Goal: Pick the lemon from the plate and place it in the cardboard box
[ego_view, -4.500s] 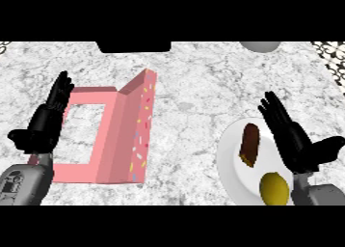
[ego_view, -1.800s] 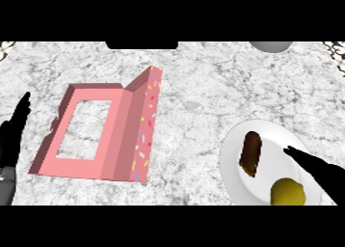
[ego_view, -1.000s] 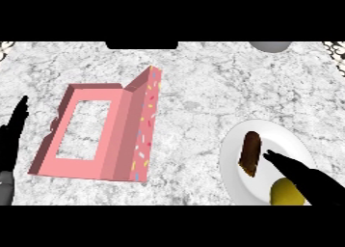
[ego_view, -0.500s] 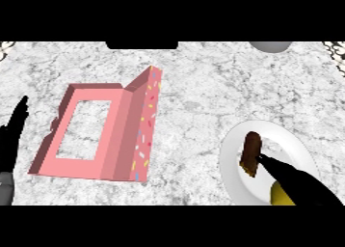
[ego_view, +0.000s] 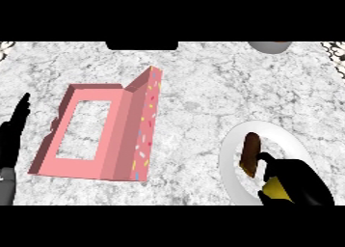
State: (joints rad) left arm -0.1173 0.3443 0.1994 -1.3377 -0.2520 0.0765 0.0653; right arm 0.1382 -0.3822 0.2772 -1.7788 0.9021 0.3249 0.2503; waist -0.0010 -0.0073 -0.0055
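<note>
A yellow lemon (ego_view: 275,188) lies on the white plate (ego_view: 230,164) at the lower right, mostly covered by my right hand (ego_view: 298,182), whose fingers and thumb curl round it. A brown pastry (ego_view: 251,153) lies on the same plate, just left of the hand. The pink cardboard box (ego_view: 97,132) lies open on the counter at the left, its sprinkled lid standing up along its right side. My left hand (ego_view: 8,140) rests at the left edge, fingers straight and pointing up, apart from the box.
The counter is grey-white marble. A dark object (ego_view: 142,45) sits at the back edge in the middle, and a grey bowl (ego_view: 271,46) at the back right. Patterned cloth shows in both back corners.
My right hand has come down over the lemon and its fingers have curled round it, hiding most of the fruit. The left hand has stayed at the left edge.
</note>
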